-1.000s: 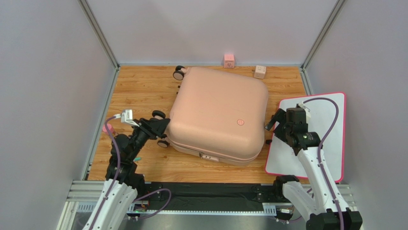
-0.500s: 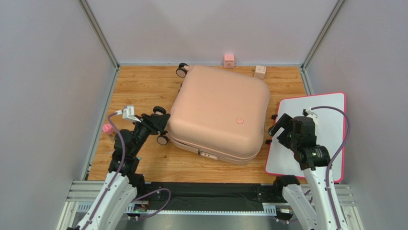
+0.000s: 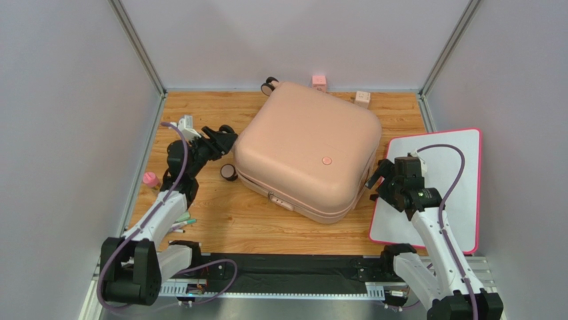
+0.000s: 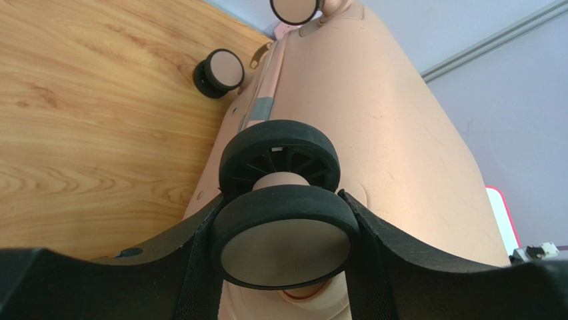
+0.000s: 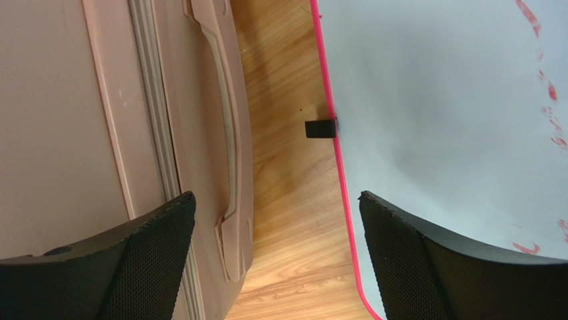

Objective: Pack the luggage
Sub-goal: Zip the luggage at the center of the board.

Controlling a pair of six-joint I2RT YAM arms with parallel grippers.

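My left hand (image 3: 222,138) clenches a black caster wheel (image 4: 283,250) of the closed pale pink hard-shell suitcase (image 3: 307,150); my right hand (image 3: 377,179) hangs released beside its right side.

We note luggage (image 3: 307,157): pale pink hard shell, rounded corners, closed, lying flat on wooden bench (image 3: 200,113), turned diagonally so one corner points toward us. Small round emblem (image 3: 327,161) on upper shell, toward right side. Seam runs round side wall; flush carry handle (image 5: 223,120) on right-hand wall. Black-tyred casters on left end: far wheel (image 3: 270,84) at back corner, near wheel (image 3: 229,172) low beside shell, double wheel (image 4: 283,243) clamped between fingers of left hand (image 3: 223,135).
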